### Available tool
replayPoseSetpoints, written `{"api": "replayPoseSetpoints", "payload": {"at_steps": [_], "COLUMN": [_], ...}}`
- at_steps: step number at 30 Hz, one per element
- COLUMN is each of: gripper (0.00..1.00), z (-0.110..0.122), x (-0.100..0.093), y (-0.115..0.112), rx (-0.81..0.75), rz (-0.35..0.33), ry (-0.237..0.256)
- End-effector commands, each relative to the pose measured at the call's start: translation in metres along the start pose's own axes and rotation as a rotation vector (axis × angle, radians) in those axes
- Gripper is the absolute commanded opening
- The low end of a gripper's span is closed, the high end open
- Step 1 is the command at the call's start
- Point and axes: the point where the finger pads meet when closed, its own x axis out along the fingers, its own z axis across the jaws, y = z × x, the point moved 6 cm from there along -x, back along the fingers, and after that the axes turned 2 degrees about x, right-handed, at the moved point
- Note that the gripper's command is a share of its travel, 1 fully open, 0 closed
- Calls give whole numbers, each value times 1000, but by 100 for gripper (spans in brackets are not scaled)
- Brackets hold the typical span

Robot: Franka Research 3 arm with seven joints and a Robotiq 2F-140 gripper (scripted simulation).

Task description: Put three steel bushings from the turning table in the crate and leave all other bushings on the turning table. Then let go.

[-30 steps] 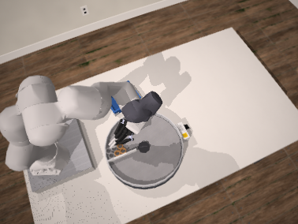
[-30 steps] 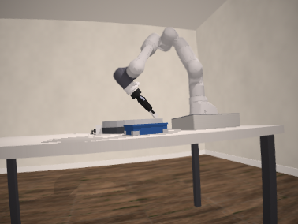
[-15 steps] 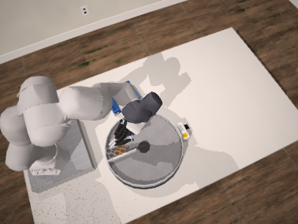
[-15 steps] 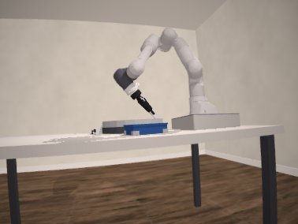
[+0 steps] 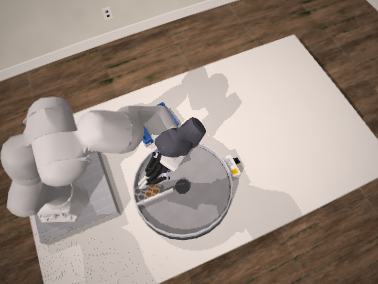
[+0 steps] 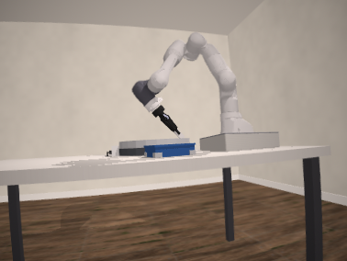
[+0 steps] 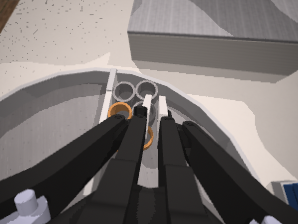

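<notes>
Steel bushings sit on your turning table, beside the divider. Your arm arches high, its gripper slanting down among the rings; you have its fingers nearly together, gripping nothing.

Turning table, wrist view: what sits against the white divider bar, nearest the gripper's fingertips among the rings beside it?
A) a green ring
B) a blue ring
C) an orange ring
C: an orange ring lies beside the white divider bar, with grey rings next to it.
</notes>
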Motion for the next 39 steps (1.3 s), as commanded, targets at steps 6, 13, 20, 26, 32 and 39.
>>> {"api": "replayPoseSetpoints", "payload": {"at_steps": [6, 13, 20, 26, 32, 39], "gripper": [6, 6, 6, 0, 0, 0], "z": [-1, -1, -1, -1, -1, -1], "x": [0, 0, 0, 0, 0, 0], "y": [-1, -1, -1, -1, -1, -1], "rx": [5, 5, 5, 5, 5, 5], "rz": [-3, -3, -3, -3, -3, -3], "ry": [3, 3, 3, 3, 3, 3]}}
